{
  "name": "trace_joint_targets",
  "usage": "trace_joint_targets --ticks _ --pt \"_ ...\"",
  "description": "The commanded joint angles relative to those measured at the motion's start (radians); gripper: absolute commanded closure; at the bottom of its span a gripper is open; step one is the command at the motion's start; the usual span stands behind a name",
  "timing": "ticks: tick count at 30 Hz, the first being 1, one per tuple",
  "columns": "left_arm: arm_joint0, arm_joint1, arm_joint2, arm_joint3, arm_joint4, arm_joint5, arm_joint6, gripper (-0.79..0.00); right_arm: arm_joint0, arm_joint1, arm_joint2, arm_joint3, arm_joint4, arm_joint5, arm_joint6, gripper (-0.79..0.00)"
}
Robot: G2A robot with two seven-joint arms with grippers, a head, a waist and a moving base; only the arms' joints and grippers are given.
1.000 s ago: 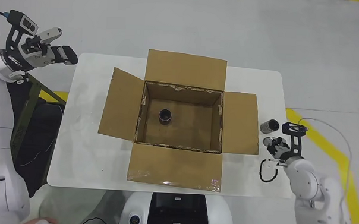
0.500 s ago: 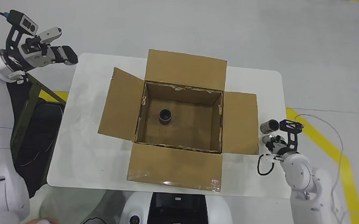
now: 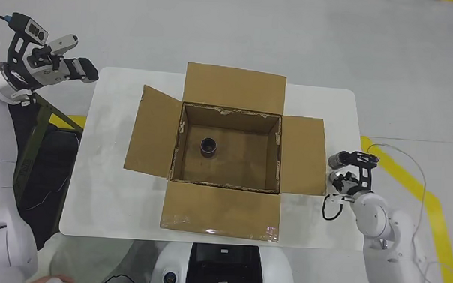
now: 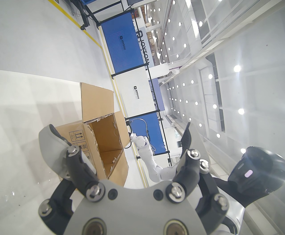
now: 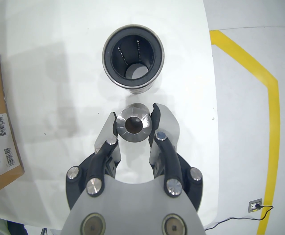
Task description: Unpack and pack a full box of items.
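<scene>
my right claw (image 5: 133, 124) is partly open around a small metal sleeve (image 5: 133, 128) at the right edge of the white table (image 3: 105, 175), right of the open cardboard box (image 3: 224, 205). a larger black-lined bearing (image 5: 133, 66) sits just beside the sleeve, not touching. one dark ring (image 3: 209, 146) lies inside the box. my left claw (image 3: 83, 67) hangs wide open beyond the table's far left corner.

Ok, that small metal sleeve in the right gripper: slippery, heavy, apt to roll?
Probably stiff and heavy for its size: the metal sleeve looks like thick-walled polished steel. Its shiny round sides could slip between the fingers of the right gripper. Laid sideways on the table, it would likely roll.
</scene>
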Motion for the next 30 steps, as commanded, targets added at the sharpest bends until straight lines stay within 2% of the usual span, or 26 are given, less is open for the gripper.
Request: trace_joint_targets --ticks 1,7,20,30 --pt "0.0 0.0 0.0 0.0 0.0 0.0 0.0 -0.785 0.0 0.001 -0.002 -0.003 -0.001 0.002 0.003 -0.579" --pt "0.0 0.0 0.0 0.0 0.0 0.0 0.0 -0.785 -0.019 0.004 0.006 -0.062 -0.016 0.014 0.005 -0.597" --pt "0.0 0.0 0.0 0.0 0.0 0.0 0.0 -0.785 -0.158 0.008 0.065 -0.374 -0.044 0.054 0.007 -0.643" --pt "0.0 0.0 0.0 0.0 0.0 0.0 0.0 -0.785 -0.154 0.008 0.016 -0.554 -0.112 0.053 -0.001 -0.634"
